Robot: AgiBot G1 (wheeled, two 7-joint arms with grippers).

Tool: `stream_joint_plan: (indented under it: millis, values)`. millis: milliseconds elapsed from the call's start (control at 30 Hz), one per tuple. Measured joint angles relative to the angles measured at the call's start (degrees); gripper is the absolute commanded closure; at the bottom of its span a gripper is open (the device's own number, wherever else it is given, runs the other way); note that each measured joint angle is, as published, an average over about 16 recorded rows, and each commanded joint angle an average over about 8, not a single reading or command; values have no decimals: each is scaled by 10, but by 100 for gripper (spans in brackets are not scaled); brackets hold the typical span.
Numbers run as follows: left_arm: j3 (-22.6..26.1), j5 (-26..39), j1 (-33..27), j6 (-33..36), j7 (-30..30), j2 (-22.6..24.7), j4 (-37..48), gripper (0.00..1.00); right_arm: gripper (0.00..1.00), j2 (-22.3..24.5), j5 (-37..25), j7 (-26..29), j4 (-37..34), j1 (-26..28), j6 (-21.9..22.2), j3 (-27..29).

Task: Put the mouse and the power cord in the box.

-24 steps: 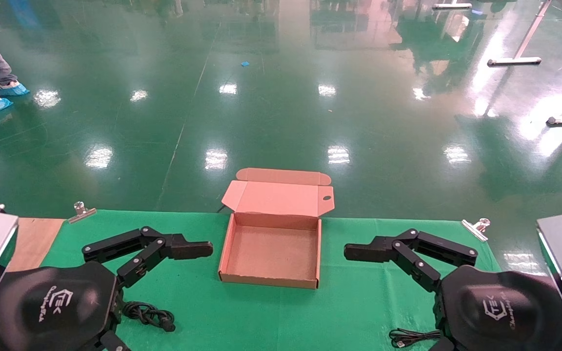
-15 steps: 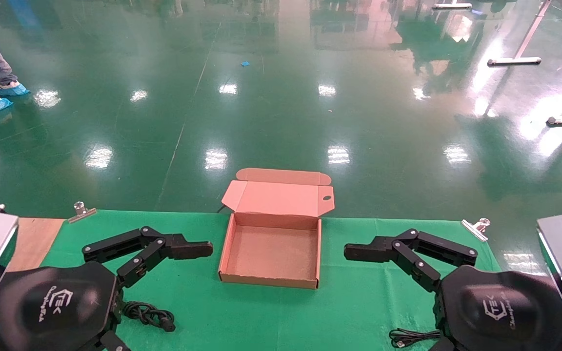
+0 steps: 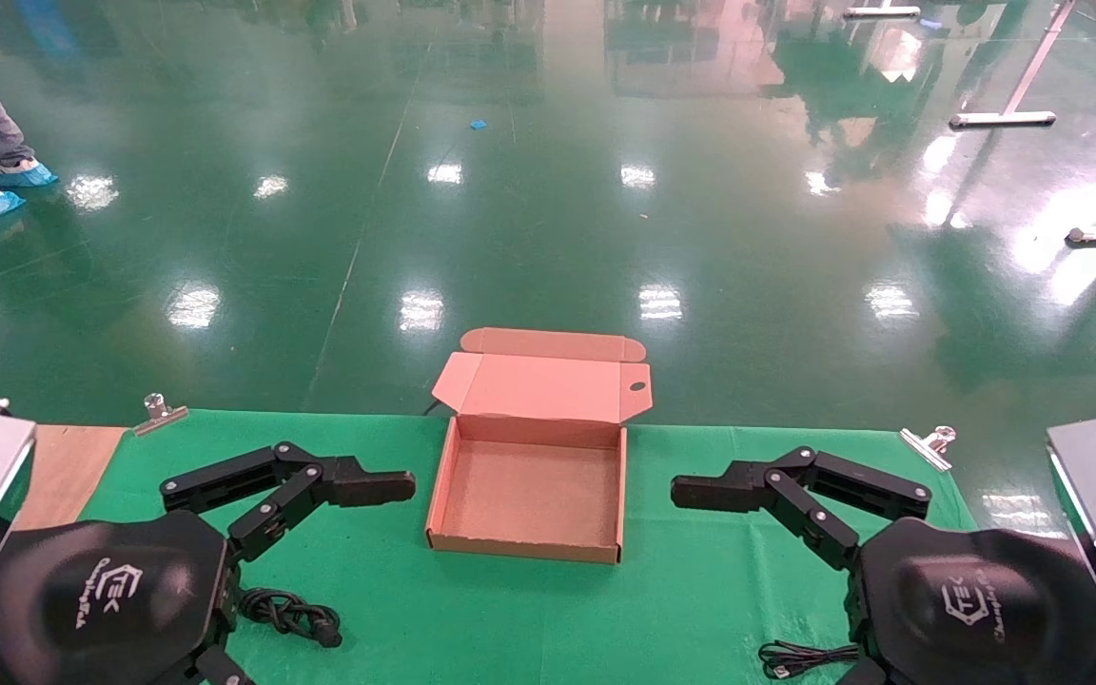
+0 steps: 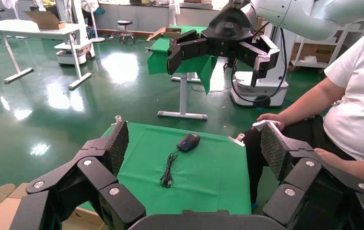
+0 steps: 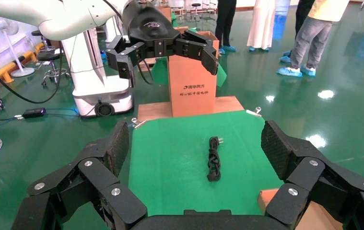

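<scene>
The box point(image 3: 529, 495) lies open at the table's middle, lid folded back, nothing inside. My left gripper point(image 4: 195, 141) hovers open to its left, upper finger point(image 3: 367, 487) pointing at it. My right gripper point(image 5: 195, 139) hovers open to its right, upper finger point(image 3: 719, 491) likewise. The power cord point(image 3: 291, 614) lies coiled on the green cloth below the left gripper; the right wrist view shows the power cord point(image 5: 213, 158) with its pronged plug. The mouse point(image 4: 188, 142) rests near the table's right end, its thin cable point(image 4: 169, 170) bundled beside it. In the head view only that cable point(image 3: 800, 658) shows.
Metal clips point(image 3: 160, 414) point(image 3: 929, 445) pin the green cloth point(image 3: 700, 590) at the far corners. A wooden strip point(image 3: 68, 466) lies at the left end. A seated person point(image 4: 352, 120) is beside the right end. A tall carton point(image 5: 192, 86) stands on the wooden strip.
</scene>
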Motion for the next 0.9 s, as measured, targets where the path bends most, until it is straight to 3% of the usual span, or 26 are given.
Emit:
stream_joint_plan:
  millis: [900]
  values:
    - [0,0,0,0,0,0,0,0,0,0,0,0,0,0,0,0]
